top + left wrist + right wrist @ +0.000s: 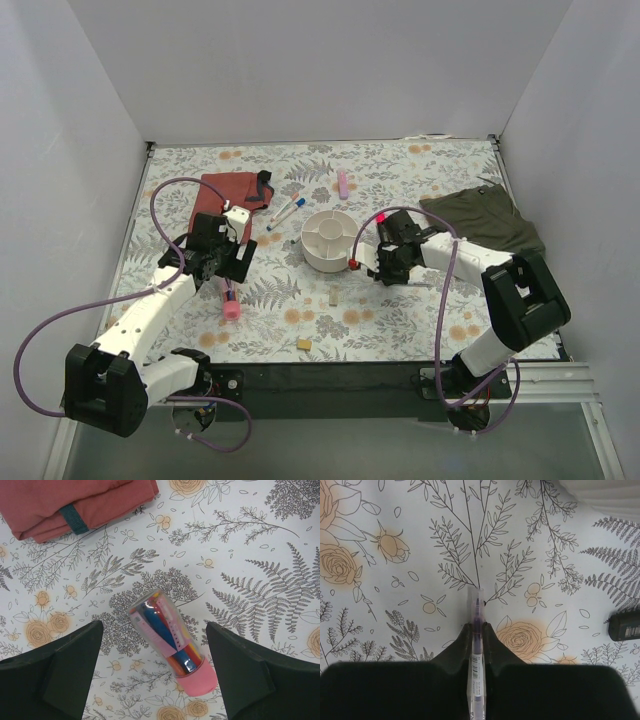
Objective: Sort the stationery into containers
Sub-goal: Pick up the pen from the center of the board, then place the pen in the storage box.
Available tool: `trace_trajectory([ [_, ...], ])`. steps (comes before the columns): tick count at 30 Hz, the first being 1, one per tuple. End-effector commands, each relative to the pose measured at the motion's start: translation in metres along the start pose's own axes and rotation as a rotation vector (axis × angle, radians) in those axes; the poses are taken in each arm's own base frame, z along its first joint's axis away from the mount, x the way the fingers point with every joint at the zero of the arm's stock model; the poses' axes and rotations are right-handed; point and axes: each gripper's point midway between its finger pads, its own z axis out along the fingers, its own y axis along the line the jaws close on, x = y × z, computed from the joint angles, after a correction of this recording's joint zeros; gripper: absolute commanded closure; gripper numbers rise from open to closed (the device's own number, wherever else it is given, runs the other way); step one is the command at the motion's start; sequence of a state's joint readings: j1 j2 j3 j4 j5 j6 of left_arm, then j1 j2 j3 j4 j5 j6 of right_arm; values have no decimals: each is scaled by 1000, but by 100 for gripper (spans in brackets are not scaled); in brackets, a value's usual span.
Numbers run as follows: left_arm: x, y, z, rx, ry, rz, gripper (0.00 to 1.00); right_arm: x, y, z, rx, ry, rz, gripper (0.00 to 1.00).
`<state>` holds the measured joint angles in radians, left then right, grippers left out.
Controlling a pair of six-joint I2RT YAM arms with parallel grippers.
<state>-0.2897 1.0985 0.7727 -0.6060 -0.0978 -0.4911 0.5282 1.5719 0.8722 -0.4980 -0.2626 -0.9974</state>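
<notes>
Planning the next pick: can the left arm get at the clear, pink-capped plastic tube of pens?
Likely yes: the left hand hangs open directly above the clear pink-capped plastic tube, straddling it, nothing in between.

no readable text anywhere

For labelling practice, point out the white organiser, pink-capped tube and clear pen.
white organiser (322, 263), top view, outer wall
pink-capped tube (169, 639), left wrist view, clear body
clear pen (476, 655), right wrist view, barrel

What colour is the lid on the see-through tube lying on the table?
Pink. The lid of the tube shows best in the left wrist view.
</notes>
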Motion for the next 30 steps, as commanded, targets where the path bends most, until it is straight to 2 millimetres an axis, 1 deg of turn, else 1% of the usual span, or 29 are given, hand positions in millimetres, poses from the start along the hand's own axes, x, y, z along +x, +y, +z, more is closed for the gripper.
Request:
trace_trajectory([
  [1, -7, 7, -4, -28, -34, 7, 15, 18, 16, 10, -28, 58, 47, 96],
  [2, -8, 8, -5, -30, -37, 7, 15, 16, 15, 5, -14, 52, 49, 99],
  [3, -11, 8, -6, -31, -43, 6, 15, 14, 15, 0, -9, 50, 47, 99],
  [4, -12, 9, -6, -29, -48, 6, 15, 14, 20, -7, -19, 57, 60, 99],
  [5, -14, 8, -7, -26, -53, 10, 15, 1, 11, -23, 23, 23, 45, 99],
  [6, -14, 9, -7, -27, -56, 13, 15, -9, 6, -36, 44, -1, 35, 99],
  [7, -16, 9, -7, -23, -62, 14, 15, -23, 1, -56, 85, -46, 13, 99],
  [8, -16, 9, -7, -19, -61, 16, 15, -43, -12, -80, 136, -91, 2, 99],
  [11, -12, 9, -6, -18, -46, 22, 15, -79, -25, -129, 216, -204, -5, 99],
  [12, -8, 9, -6, -19, -32, 32, 16, -97, -35, -150, 251, -270, -12, 99],
  [13, -5, 9, -6, -19, -22, 38, 16, -109, -38, -163, 271, -316, -14, 99],
  [15, 2, 7, -10, -2, -13, 62, 18, -131, -45, -184, 291, -427, 30, 99],
  [17, 12, 5, -11, 7, 1, 84, 24, -148, -52, -196, 326, -516, 69, 99],
  [18, 16, 5, -15, 10, 8, 93, 29, -161, -60, -201, 355, -598, 114, 99],
  [19, 19, 6, -16, 6, 15, 107, 38, -168, -62, -207, 377, -648, 116, 99],
  [20, 24, 6, -16, 6, 24, 119, 44, -173, -64, -208, 385, -688, 129, 99],
  [21, 27, 7, -18, 2, 28, 128, 52, -184, -75, -219, 437, -758, 138, 99],
  [22, 28, 8, -20, -4, 19, 137, 57, -183, -78, -213, 441, -767, 167, 99],
  [23, 32, 9, -20, -6, 23, 157, 68, -186, -83, -214, 452, -784, 181, 99],
  [24, 33, 10, -21, -10, 18, 166, 74, -191, -90, -216, 467, -810, 185, 99],
  [25, 34, 11, -22, -17, 10, 172, 80, -195, -97, -210, 444, -822, 233, 99],
  [26, 37, 11, -21, -18, 12, 182, 93, -199, -100, -208, 434, -838, 250, 99],
  [27, 42, 10, -19, -17, 22, 183, 98, -204, -100, -205, 406, -864, 267, 99],
  [28, 46, 10, -18, -15, 28, 187, 100, -212, -108, -206, 404, -918, 289, 99],
  [30, 53, 8, -15, -13, 45, 188, 100, -219, -110, -202, 383, -960, 306, 99],
])
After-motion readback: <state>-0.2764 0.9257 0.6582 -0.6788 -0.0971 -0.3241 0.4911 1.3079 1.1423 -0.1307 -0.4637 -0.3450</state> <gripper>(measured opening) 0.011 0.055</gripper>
